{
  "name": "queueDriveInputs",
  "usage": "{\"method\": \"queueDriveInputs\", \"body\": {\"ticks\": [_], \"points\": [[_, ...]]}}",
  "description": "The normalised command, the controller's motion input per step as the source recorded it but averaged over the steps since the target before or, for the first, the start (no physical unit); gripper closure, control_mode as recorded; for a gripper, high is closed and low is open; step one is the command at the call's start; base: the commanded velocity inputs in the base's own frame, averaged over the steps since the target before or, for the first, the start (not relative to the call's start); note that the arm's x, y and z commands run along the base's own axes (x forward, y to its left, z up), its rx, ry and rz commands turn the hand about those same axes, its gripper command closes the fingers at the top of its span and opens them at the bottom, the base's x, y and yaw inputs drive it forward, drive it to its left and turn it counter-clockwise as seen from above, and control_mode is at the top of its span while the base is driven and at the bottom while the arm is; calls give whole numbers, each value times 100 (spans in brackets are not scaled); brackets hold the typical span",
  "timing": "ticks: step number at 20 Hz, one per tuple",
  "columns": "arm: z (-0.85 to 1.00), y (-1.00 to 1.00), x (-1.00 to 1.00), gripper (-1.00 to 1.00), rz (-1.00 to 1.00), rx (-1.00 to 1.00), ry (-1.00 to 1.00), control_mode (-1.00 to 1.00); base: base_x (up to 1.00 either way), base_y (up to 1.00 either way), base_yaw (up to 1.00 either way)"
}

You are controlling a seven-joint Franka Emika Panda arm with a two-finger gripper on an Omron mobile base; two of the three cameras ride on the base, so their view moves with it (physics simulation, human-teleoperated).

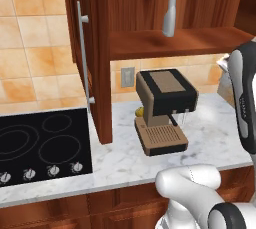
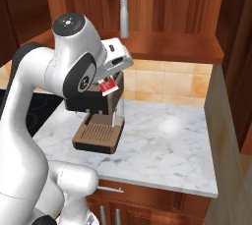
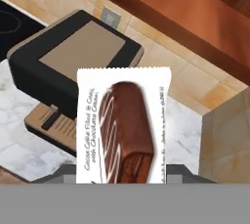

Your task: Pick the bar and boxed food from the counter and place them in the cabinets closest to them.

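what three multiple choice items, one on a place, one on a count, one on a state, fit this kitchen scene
1. Where does the grey bottle stand?
A. on the cabinet shelf
B. on the stove
C. on the counter beside the coffee machine

2. How many knobs line the front edge of the stove?
A. two
B. four
C. six

3. What is the claw doing?
A. hanging open with nothing in it
B. holding the bar in the air
C. pressing the bar flat on the counter

Answers:
1. A, the bottle stands upright on the wooden shelf above the coffee machine.
2. B, the left base view shows four round knobs in a row.
3. B, the hand view shows the wrapped bar rising from the claw, with the coffee machine and counter well behind it.
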Motion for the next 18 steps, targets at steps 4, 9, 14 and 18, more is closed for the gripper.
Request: {"method": "queueDriveInputs", "body": {"ticks": [4, 9, 14, 18], "points": [[39, 0, 3, 100, -10, 3, -11, -100, 0, 0, 0], [5, 0, 11, 100, -7, 4, -12, -100, 0, 0, 0], [0, 0, 11, 100, -8, 5, -15, -100, 0, 0, 0], [1, 0, 10, 100, -6, 6, -13, -100, 0, 0, 0]]}}
